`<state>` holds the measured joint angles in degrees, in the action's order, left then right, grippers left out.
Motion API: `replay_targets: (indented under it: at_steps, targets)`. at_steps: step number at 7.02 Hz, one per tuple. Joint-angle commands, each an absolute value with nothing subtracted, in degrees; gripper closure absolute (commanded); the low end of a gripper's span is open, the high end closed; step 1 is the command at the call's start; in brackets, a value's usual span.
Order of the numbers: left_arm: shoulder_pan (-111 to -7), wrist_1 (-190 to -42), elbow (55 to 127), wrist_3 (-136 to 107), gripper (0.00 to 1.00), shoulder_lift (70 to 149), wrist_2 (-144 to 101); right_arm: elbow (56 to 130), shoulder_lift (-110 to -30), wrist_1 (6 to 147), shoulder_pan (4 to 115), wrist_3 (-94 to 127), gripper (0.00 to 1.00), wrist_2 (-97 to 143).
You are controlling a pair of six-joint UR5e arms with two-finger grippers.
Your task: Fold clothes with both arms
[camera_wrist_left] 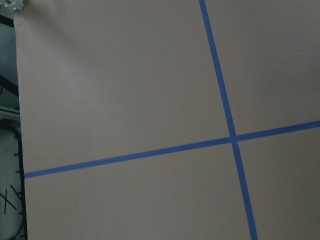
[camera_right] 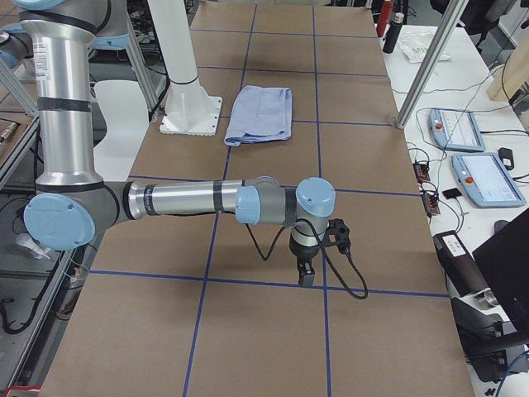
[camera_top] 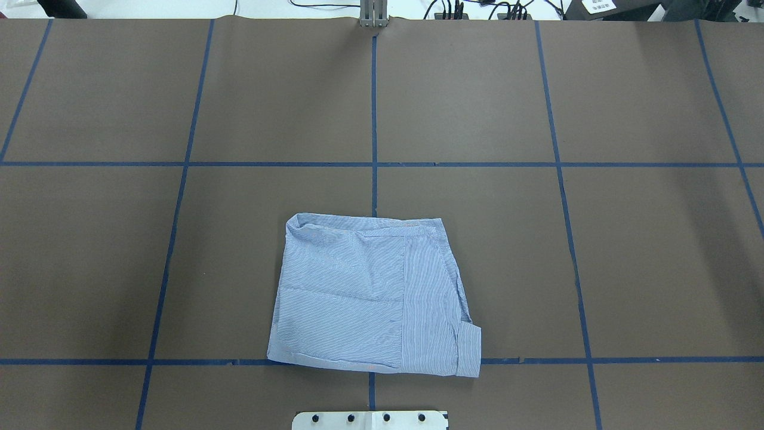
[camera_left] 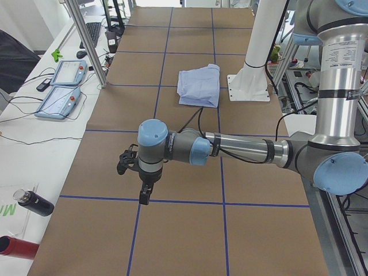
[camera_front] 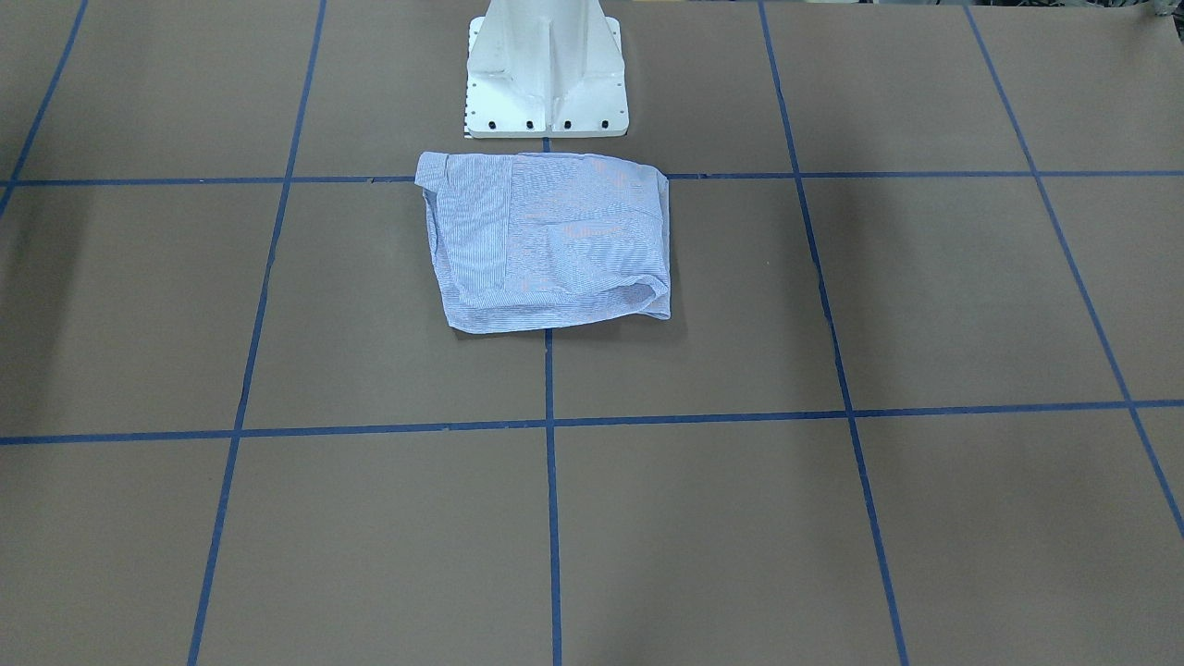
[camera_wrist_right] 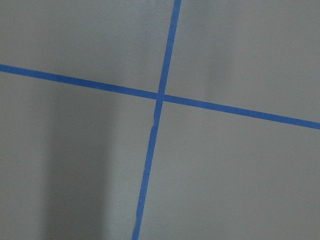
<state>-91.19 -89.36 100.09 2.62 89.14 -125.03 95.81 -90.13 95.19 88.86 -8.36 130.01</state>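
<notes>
Folded shirt before pedestal, long axis crosswise, cuff toward robot's right; jaws' state untellable.

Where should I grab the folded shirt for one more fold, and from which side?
Probably the edge of the shirt on the robot's right, pinched at both corners, coming in from that side. That edge shows staggered loose layers and a cuff sticking out at the near corner, so a pinch there gathers them. The opposite edge looks like one clean fold and can serve as the hinge.
</notes>
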Motion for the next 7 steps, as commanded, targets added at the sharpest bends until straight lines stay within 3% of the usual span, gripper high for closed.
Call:
replay_targets:
  at_steps: [1, 4, 7]
  targets:
    - [-91.14, -82.61, 103.54, 3.07, 0.01, 88.51, -126.2, 95.98, -90.35, 95.62, 88.86, -8.35, 0.0, 131.83]
    - [-91.14, -91.9, 95.56, 4.66, 0.01, 86.22, -131.12, 95.71, -90.7, 95.62, 88.86, -8.35, 0.0, 134.21]
    - [-90.97, -92.02, 95.45, 4.04, 0.01, 86.48, -131.57, 95.45, -91.4, 95.62, 88.86, -8.0, 0.0, 134.3]
